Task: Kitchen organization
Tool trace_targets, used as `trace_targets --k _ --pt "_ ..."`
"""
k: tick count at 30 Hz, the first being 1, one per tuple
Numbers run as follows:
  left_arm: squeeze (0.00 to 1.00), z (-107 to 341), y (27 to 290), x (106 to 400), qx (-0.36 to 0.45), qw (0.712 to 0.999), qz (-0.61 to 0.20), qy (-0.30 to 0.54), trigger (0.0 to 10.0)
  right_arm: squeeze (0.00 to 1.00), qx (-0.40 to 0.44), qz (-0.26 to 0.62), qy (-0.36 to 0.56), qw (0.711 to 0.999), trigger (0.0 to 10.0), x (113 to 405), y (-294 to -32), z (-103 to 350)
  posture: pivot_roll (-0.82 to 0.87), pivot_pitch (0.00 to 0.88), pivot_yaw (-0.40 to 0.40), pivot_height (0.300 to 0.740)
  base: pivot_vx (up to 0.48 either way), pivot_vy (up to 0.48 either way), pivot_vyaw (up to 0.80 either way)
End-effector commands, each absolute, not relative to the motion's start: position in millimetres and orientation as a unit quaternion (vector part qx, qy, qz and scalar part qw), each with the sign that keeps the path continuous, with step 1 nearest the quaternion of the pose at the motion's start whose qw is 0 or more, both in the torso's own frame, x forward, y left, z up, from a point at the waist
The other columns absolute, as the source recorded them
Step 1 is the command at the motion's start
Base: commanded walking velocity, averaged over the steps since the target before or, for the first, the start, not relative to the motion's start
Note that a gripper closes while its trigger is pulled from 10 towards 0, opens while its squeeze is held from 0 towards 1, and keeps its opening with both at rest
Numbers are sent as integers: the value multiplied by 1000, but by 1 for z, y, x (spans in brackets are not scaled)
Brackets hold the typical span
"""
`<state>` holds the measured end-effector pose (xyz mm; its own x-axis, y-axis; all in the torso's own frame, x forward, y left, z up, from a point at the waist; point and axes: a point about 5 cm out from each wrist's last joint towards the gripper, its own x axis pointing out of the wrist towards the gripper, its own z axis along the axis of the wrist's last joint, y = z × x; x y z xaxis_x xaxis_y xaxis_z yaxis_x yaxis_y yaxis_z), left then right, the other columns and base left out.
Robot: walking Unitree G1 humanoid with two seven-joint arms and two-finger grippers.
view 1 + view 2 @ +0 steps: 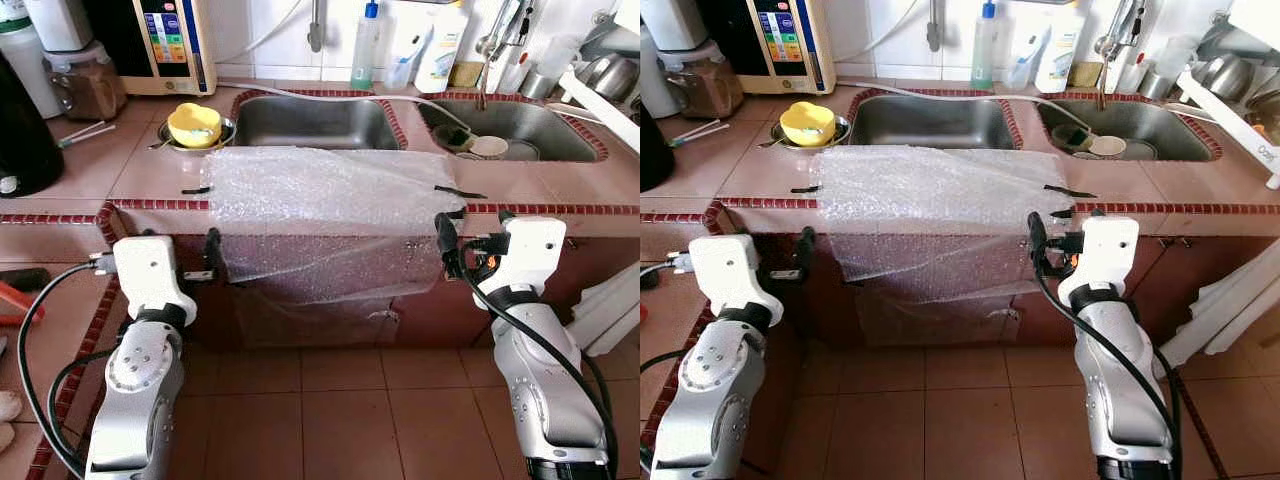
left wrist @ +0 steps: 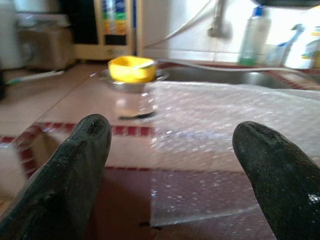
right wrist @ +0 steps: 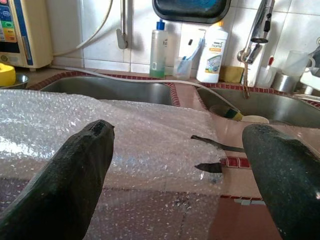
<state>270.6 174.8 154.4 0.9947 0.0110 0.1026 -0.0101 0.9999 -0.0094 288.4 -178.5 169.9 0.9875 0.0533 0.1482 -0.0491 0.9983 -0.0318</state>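
A sheet of clear bubble wrap [image 1: 320,195] lies on the pink tiled counter [image 1: 140,165] in front of the left sink [image 1: 315,122]. It hangs down over the counter's front edge, and strips of black tape [image 1: 460,191] hold its corners. My left gripper [image 2: 172,132] is open, level with the counter edge at the sheet's left side. My right gripper [image 3: 180,132] is open too, at the sheet's right corner near the tape [image 3: 210,167]. Neither holds anything. A yellow bowl [image 1: 194,124] sits in a steel bowl behind the sheet's left end.
The right sink [image 1: 510,130] holds a hose and a small dish. Soap bottles [image 1: 366,45] stand along the back wall. A water appliance [image 1: 165,40], a jar [image 1: 85,80] and a black vessel [image 1: 20,130] crowd the left. A dish rack [image 1: 610,70] is at the right. Brown tiled floor [image 1: 340,400] lies below.
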Motion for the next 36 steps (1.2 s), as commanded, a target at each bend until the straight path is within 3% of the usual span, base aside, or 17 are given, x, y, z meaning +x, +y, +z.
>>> trace_targets --k 1,12,16,21,29,36 --pt "0 155 173 269 -4 999 -7 -50 10000 0 -15 27 -77 997 10000 288 -181 171 -21 31 -23 740 0 0 0" --pt "0 149 174 267 7 999 -23 -38 10000 0 -28 42 -68 996 10000 284 -181 165 -16 21 -15 740 0 0 0" --pt "0 143 185 257 28 999 -23 -24 10000 0 -85 45 -72 993 10000 277 -200 168 -14 25 -15 740 0 0 0" --pt "0 142 199 256 32 999 6 -22 10000 0 -89 16 -63 994 10000 276 -223 169 -17 31 -15 740 0 0 0" --pt "0 132 184 255 20 1000 -6 -4 10000 0 -50 33 -46 997 10000 261 -197 155 -27 39 -5 740 0 0 0" --pt "0 143 188 262 17 999 -4 -28 10000 0 -34 20 -72 997 10000 273 -189 165 -26 36 -3 740 0 0 0"
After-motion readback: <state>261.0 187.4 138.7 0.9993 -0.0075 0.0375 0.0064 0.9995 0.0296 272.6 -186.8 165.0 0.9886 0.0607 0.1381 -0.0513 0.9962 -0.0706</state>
